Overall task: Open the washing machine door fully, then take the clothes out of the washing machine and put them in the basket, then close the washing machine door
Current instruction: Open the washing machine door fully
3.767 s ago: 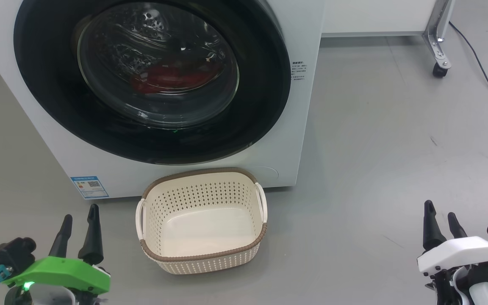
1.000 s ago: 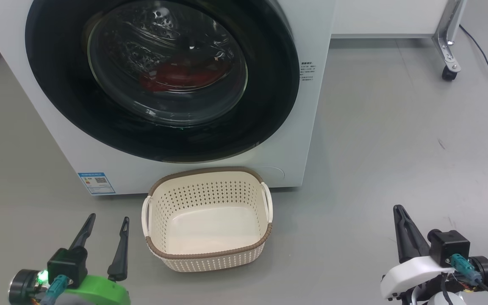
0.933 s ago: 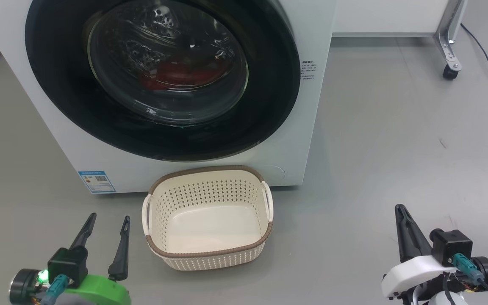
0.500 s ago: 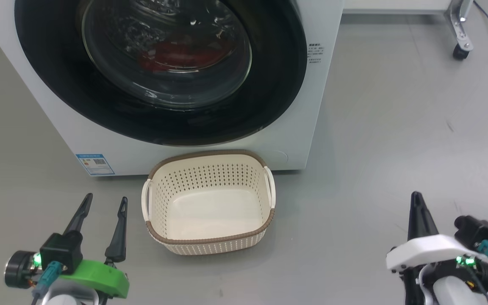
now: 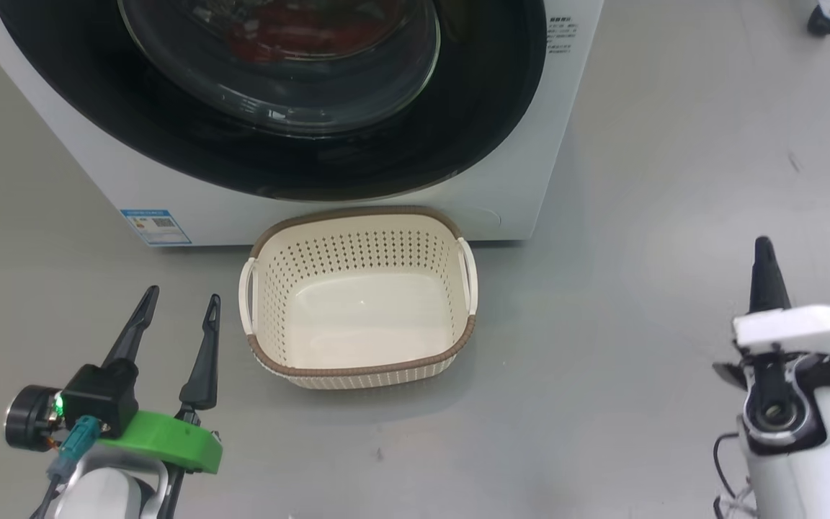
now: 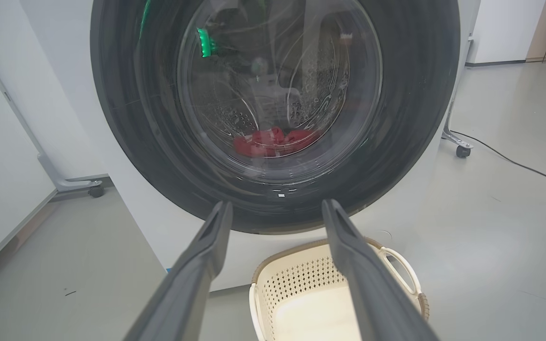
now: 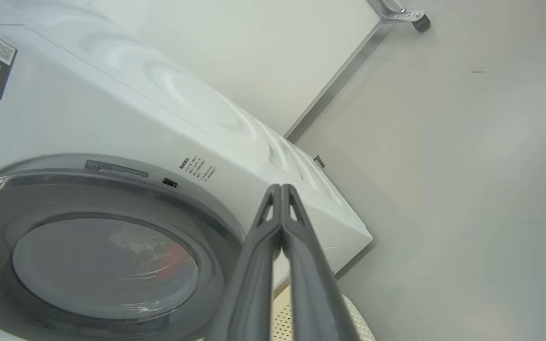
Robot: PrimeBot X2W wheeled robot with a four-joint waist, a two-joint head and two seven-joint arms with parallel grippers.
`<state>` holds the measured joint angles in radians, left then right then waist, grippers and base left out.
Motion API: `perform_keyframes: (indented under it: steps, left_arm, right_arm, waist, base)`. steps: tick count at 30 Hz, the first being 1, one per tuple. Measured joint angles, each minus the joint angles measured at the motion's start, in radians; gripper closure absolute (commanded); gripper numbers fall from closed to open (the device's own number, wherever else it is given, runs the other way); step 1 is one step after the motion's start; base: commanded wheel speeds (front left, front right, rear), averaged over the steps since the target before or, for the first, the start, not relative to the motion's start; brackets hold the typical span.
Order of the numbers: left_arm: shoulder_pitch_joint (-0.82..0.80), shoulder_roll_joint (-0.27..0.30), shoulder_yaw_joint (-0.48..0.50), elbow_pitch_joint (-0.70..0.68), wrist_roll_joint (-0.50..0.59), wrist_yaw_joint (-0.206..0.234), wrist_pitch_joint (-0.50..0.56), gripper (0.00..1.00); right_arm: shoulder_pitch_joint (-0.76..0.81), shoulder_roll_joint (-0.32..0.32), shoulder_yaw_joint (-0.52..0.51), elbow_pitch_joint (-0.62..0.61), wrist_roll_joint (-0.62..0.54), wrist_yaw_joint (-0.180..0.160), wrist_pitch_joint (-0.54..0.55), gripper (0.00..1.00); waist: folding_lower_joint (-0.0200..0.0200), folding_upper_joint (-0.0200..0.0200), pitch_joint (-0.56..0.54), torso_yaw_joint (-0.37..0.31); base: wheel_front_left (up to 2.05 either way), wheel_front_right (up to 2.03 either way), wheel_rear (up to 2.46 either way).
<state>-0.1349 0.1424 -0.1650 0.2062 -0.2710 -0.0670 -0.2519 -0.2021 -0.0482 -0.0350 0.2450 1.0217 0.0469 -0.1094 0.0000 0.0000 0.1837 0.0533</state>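
The washing machine door (image 5: pixel 509 101) was shut, with red clothes (image 6: pixel 273 141) seemingly heaped low behind its glass. The basket (image 5: pixel 357 371) sat empty just below, placed to catch them. The left gripper (image 5: pixel 183 293) had its fingers apart and the right gripper (image 5: pixel 762 249) had its fingers pressed together, both clear of the door.

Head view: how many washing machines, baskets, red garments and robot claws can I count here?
washing machine: 1
basket: 1
red garment, behind the door glass: 1
grippers: 2 (left gripper, right gripper)
Total: 5
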Motion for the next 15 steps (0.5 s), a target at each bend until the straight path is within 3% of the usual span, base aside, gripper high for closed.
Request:
perform_keyframes:
  steps: [8, 15]
  left_arm:
    - [-0.036, -0.004, -0.001, -0.022, 0.002, -0.01, 0.0, 0.0]
    - [-0.075, -0.011, -0.003, -0.027, 0.008, -0.019, 0.0, 0.0]
  right_arm:
    - [-0.177, -0.001, -0.069, 0.003, 0.247, 0.013, 0.139, 1.0]
    - [-0.324, -0.007, -0.087, -0.002, 0.357, 0.002, 0.253, 1.0]
  waist:
    - [0.0, 0.0, 0.068, 0.025]
    - [0.0, 0.0, 0.125, 0.047]
  base:
    - [0.0, 0.0, 0.0]
    - [0.0, 0.0, 0.0]
